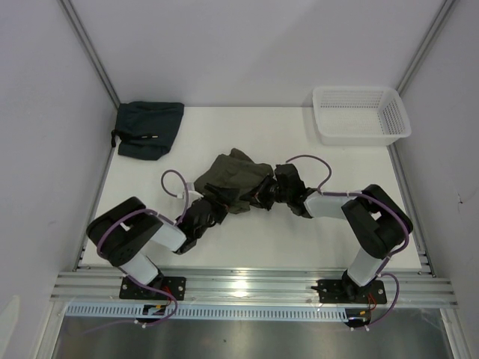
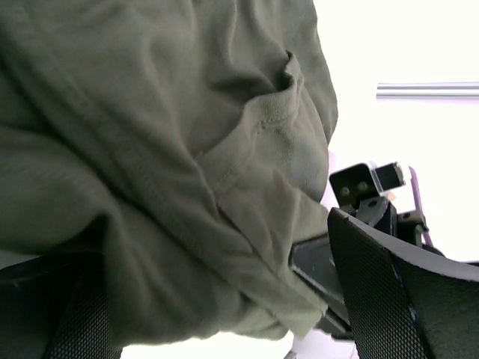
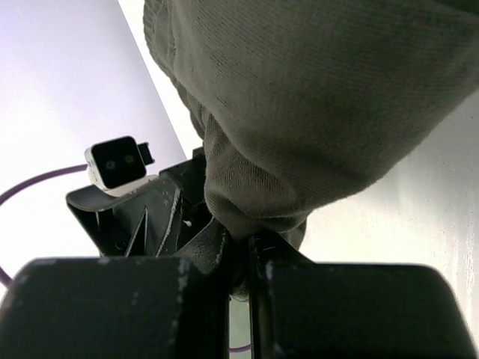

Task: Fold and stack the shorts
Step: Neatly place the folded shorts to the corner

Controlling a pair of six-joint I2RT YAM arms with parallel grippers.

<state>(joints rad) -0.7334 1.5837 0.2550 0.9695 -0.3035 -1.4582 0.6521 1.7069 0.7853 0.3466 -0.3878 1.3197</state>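
The right tool (image 3: 247, 243) is pinched almost fully together on a fold of the shorts (image 1: 236, 178). In its wrist view the olive cloth bunches out from between the two black fingers (image 3: 217, 254) and bulges up and away from them. The left tool (image 1: 200, 215) is spread as wide as it goes. In its own wrist view the cloth sags between its mesh-faced fingers (image 2: 404, 292) and fills most of the gap, but I cannot tell whether the pads press on it.

The two tools face each other low over the surface (image 1: 299, 239). The fingers of both tools are close together near the front middle of the shorts, so the crumpled garment bunches around them and spreads away from both toward the back.

Well beyond the left tool, in the far left corner, lies a dark folded garment (image 1: 148, 129). Well beyond the right tool, in the far right corner, sits a white mesh basket (image 1: 355, 137), apart from the shorts.
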